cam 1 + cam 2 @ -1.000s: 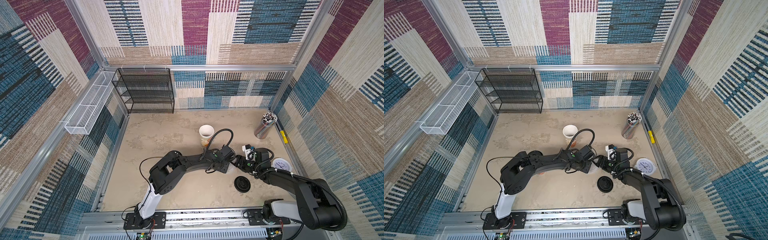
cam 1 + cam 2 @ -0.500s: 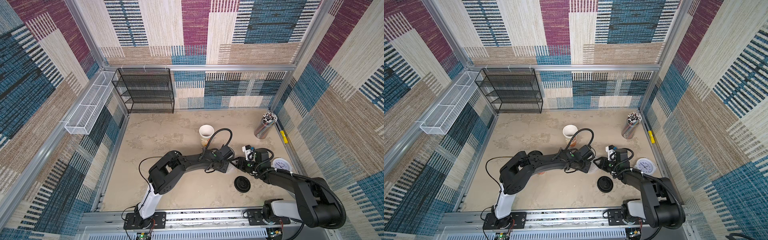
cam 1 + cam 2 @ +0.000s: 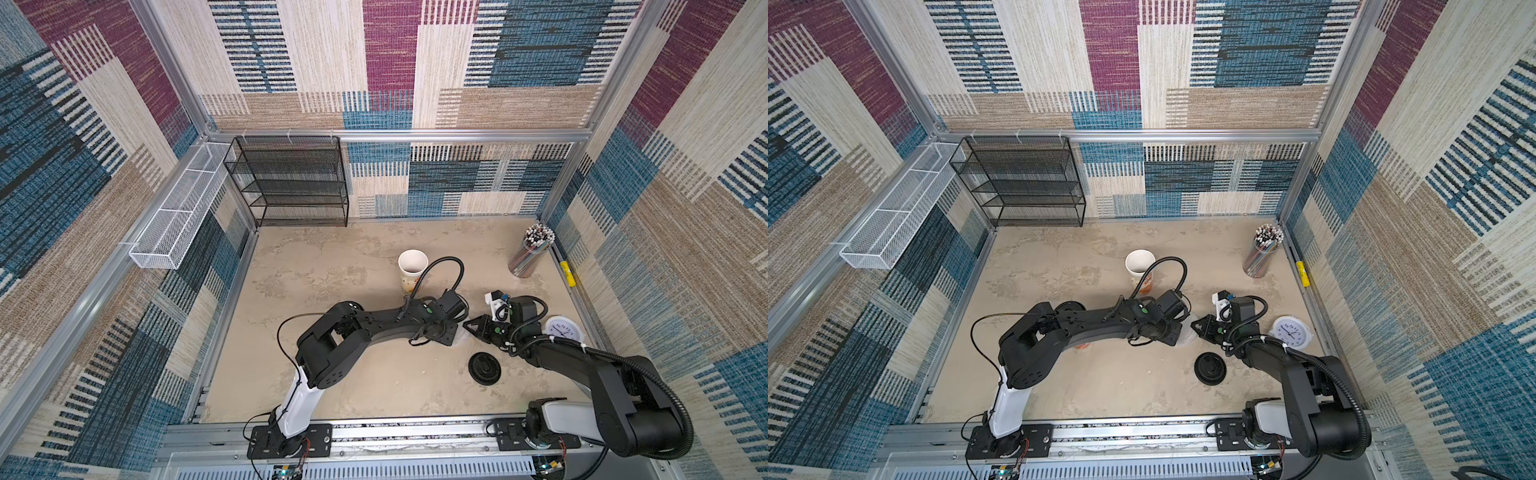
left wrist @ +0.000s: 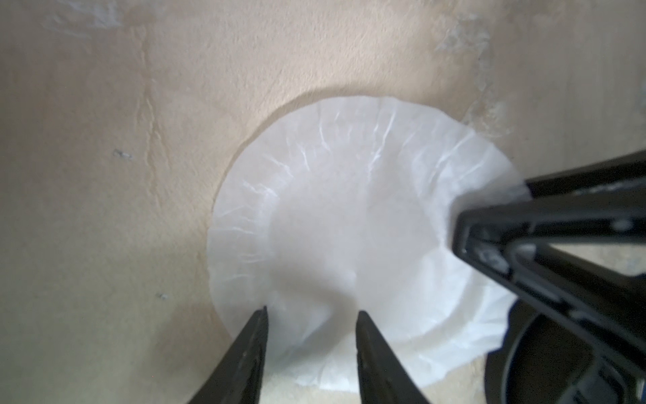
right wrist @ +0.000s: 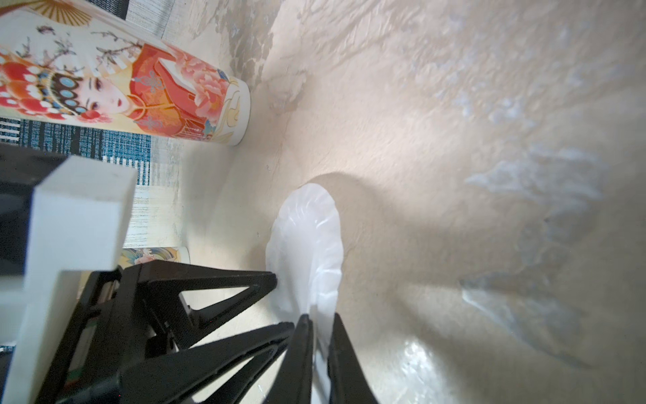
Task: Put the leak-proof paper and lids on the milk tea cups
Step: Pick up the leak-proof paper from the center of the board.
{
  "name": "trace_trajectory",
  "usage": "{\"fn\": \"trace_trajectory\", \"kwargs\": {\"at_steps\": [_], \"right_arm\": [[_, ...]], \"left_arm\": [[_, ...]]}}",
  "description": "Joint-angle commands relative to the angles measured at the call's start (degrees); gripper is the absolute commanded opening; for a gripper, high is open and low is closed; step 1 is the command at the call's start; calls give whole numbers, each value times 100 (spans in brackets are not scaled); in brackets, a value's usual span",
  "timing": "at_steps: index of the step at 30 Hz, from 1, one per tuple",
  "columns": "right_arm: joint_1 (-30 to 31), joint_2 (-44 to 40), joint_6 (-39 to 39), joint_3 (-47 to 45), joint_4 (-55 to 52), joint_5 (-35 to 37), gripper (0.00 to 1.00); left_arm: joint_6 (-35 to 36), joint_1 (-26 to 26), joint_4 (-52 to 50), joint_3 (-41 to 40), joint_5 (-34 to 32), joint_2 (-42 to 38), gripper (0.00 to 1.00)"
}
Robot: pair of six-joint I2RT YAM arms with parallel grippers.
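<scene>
While its two black fingers press together on the right edge of the thin, translucent-white round leak-proof paper, the right claw has that rim clamped. The rest of the sheet lies on the beige tabletop. Opposite it, the left claw stands with its fingers apart, and their tips sit at the sheet's left edge. Just beyond both claws, a tall white milk tea cup with red-orange pictures stands upright, its mouth uncovered. Nearer and to the right lies a black domed plastic lid. Right of that lid is a white round clock.
</scene>
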Motion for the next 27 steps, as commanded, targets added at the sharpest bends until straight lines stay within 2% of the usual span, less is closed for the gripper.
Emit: {"fn": "trace_trajectory", "kwargs": {"at_steps": [1, 4, 10, 18, 21, 24, 27], "right_arm": [[0, -50, -56, 42, 34, 35, 6], [0, -144, -79, 67, -58, 21, 0], [2, -525, -95, 146, -557, 268, 0], [1, -1769, -88, 649, -2471, 1413, 0], [1, -2137, -101, 1062, -3017, 1352, 0], [0, -2294, -85, 1726, -3383, 985, 0], [0, -2228, -102, 2512, -3575, 637, 0]], "left_arm": [[-36, 12, -462, -52, 34, 4, 46], [-26, 5, -388, -39, 39, -62, 48], [7, 2, -89, -255, -57, -576, 57], [-50, -137, 546, -1075, -192, -2508, 68], [86, -122, 273, -1053, -612, -3186, 72], [266, 153, -168, -808, -826, -3704, 75], [225, 786, -650, -571, -654, -4090, 75]]}}
